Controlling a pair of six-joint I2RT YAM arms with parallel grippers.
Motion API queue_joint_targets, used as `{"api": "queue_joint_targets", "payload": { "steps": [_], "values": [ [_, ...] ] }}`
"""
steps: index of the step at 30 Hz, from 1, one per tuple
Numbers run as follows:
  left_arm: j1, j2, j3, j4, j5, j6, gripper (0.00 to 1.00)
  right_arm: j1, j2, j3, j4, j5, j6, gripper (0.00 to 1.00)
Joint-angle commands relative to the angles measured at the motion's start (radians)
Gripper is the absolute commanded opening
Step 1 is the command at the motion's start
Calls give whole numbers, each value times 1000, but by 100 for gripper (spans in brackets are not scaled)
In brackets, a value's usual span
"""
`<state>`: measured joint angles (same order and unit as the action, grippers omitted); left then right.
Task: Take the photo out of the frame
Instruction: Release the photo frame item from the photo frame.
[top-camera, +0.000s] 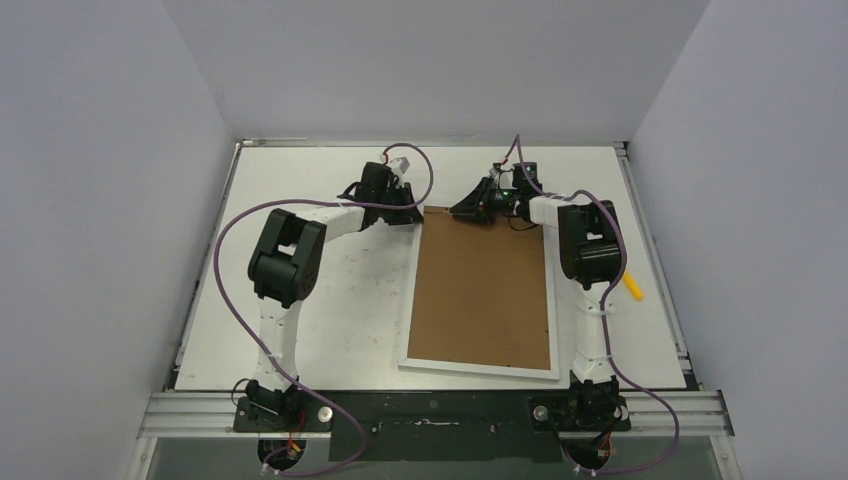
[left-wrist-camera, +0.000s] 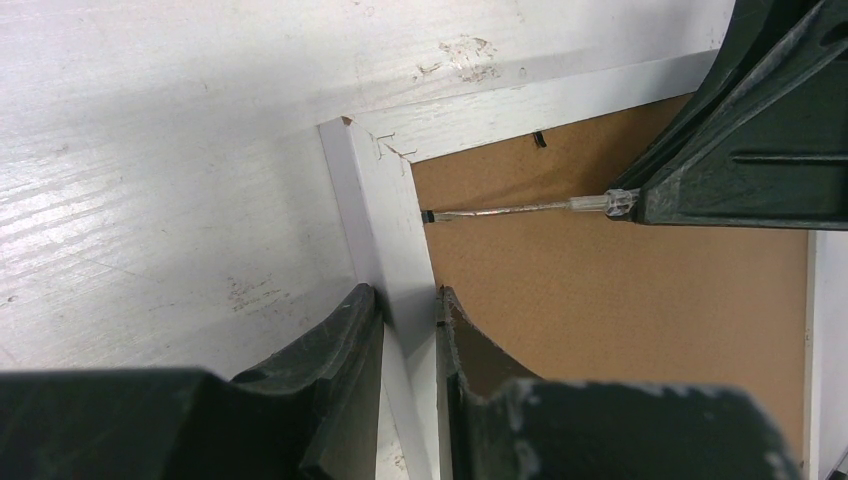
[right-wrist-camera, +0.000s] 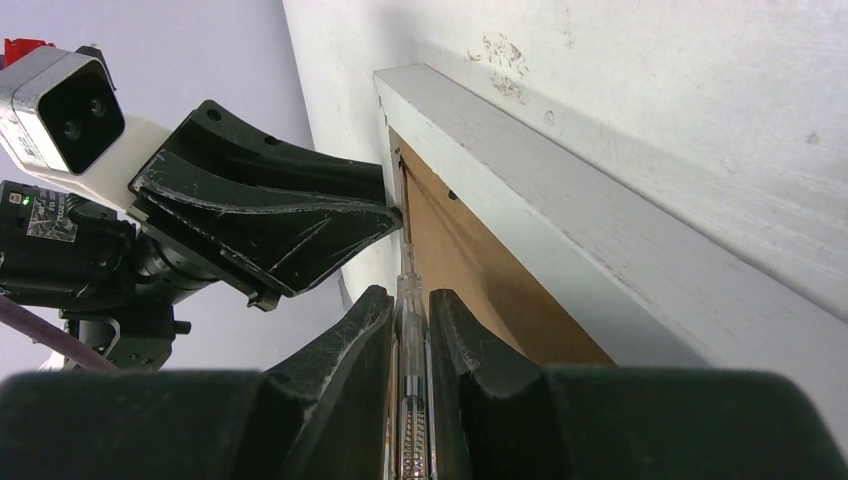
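Note:
The frame (top-camera: 411, 300) lies face down on the table, its brown fibreboard back (top-camera: 485, 295) up. The photo is hidden under the backing. My left gripper (top-camera: 413, 213) is shut on the frame's white left border (left-wrist-camera: 395, 230) near the far left corner, one finger (left-wrist-camera: 345, 330) outside and one on the backing. My right gripper (top-camera: 465, 211) is shut on a clear-handled screwdriver (right-wrist-camera: 405, 262). The screwdriver's shaft (left-wrist-camera: 520, 208) lies low across the backing, and its tip touches the inner edge of the left border.
A small black tab (left-wrist-camera: 540, 139) sits on the backing by the frame's far border. A yellow object (top-camera: 634, 288) lies on the table right of the right arm. White walls close in the table on three sides.

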<state>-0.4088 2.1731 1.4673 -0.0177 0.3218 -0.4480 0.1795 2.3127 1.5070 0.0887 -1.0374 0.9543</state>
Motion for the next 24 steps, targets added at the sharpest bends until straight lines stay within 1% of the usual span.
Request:
{"api": "queue_joint_targets", "payload": {
  "steps": [1,14,18,24],
  "values": [
    [14,0,-10,-82,-10,52,10,24,45,26,-19,70,-12,5],
    [14,3,-9,-84,-9,58,10,38,45,20,-56,42,-31,5],
    [14,6,-7,-84,-6,60,10,49,68,22,-67,-5,-12,5],
    [14,10,0,-84,11,62,10,75,83,43,-72,-15,9,5]
  ]
}}
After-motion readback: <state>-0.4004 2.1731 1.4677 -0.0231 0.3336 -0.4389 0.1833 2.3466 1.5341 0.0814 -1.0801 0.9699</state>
